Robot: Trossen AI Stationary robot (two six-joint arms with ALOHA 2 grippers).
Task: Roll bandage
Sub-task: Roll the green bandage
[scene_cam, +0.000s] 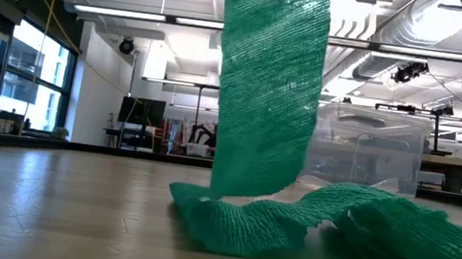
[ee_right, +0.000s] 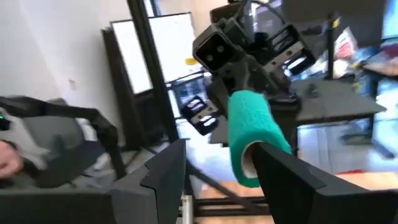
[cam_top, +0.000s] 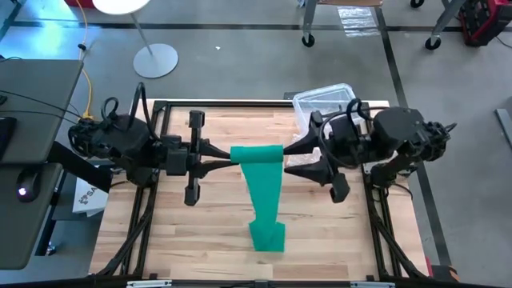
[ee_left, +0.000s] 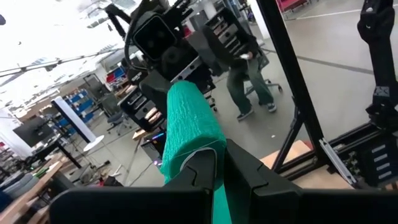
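Observation:
The green bandage is partly wound into a roll [cam_top: 258, 154] held level, high above the table's middle, between my two grippers. From the roll a flat strip [scene_cam: 266, 90] hangs down, and its loose end lies in a crumpled heap [cam_top: 268, 236] on the wooden table [cam_top: 184, 232]. My left gripper [cam_top: 232, 158] comes from the left and is shut on the roll's left end. My right gripper [cam_top: 294, 158] comes from the right and stands open at the roll's right end [ee_right: 249, 158]. My left gripper holds the roll by its left end [ee_left: 186, 158], its edge pinched between the shut fingers, which come level from the table's left and lie along the roll. The roll is lifted clear and level, and the strip hangs slack below it. My right gripper has one finger [ee_right: 280, 171] against the roll's right end [ee_right: 245, 168], level from the table's right. Whether that finger reaches inside the roll I cannot tell. The other finger [ee_right: 165, 168] stands apart from the roll and touches nothing.
A clear plastic box [cam_top: 324, 100] stands at the table's far right, just behind my right arm; the low view shows the box [scene_cam: 376, 155] behind the strip. A black frame [cam_top: 160, 108] borders the table. A person [ee_left: 249, 81] sits in the room beyond.

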